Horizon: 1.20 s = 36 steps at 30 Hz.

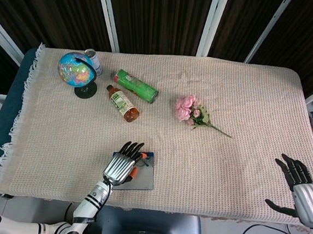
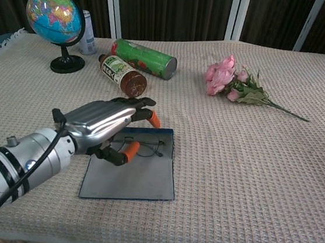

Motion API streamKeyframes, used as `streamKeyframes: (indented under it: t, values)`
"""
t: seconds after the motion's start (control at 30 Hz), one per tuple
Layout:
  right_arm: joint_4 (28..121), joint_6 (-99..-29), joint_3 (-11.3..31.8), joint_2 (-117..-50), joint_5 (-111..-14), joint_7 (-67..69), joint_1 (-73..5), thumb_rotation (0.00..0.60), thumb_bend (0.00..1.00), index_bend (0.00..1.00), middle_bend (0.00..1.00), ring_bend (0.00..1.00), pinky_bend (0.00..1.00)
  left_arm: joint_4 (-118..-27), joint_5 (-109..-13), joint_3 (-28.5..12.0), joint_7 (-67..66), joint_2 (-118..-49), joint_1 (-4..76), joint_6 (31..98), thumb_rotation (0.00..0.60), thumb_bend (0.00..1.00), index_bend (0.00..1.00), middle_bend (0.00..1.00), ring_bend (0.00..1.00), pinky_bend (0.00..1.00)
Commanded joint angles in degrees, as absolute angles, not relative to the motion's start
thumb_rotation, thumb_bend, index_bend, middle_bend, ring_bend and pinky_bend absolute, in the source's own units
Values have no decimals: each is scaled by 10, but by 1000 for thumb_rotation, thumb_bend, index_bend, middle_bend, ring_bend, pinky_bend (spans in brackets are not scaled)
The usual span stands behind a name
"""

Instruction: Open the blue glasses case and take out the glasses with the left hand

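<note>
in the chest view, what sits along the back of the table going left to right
Blue globe on a black stand → white can behind it → brown bottle with a green-and-white label → green cylindrical canister lying on its side → pink flower bouquet.

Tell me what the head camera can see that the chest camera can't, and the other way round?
Only the head view shows the right hand, open with fingers spread at the table's near right edge. Only the chest view shows the glasses clearly, lying in the opened blue glasses case, with the left hand's orange-tipped fingers over them. Both views share the left hand, the case, the globe, the green can, the brown bottle, the pink flowers and the small can behind the globe.
</note>
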<state>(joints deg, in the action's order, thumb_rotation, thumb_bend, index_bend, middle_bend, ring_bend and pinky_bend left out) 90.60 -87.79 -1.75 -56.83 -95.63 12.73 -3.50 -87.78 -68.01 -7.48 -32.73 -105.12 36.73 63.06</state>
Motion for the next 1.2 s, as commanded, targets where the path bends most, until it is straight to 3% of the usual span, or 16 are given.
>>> streamKeyframes:
  t: [0.03, 0.37, 0.8, 1.2]
  values:
    - [906, -876, -18, -569, -957, 127, -36, 600, 21, 0, 0, 0, 0, -877, -681, -79, -331, -1049, 370, 632, 600, 514, 259, 0, 0, 0]
    - [908, -869, -19, -565, -956, 127, -38, 600, 16, 0, 0, 0, 0, -873, -594, -134, -354, -1050, 399, 604, 600, 470, 295, 0, 0, 0]
    - [909, -866, -19, -564, -955, 129, -40, 600, 18, 0, 0, 0, 0, -858, -511, -147, -392, -1055, 428, 595, 600, 422, 305, 0, 0, 0]
    - [908, -866, -18, -563, -954, 133, -39, 600, 17, 0, 0, 0, 0, -852, -486, -144, -391, -1058, 446, 598, 600, 437, 384, 0, 0, 0]
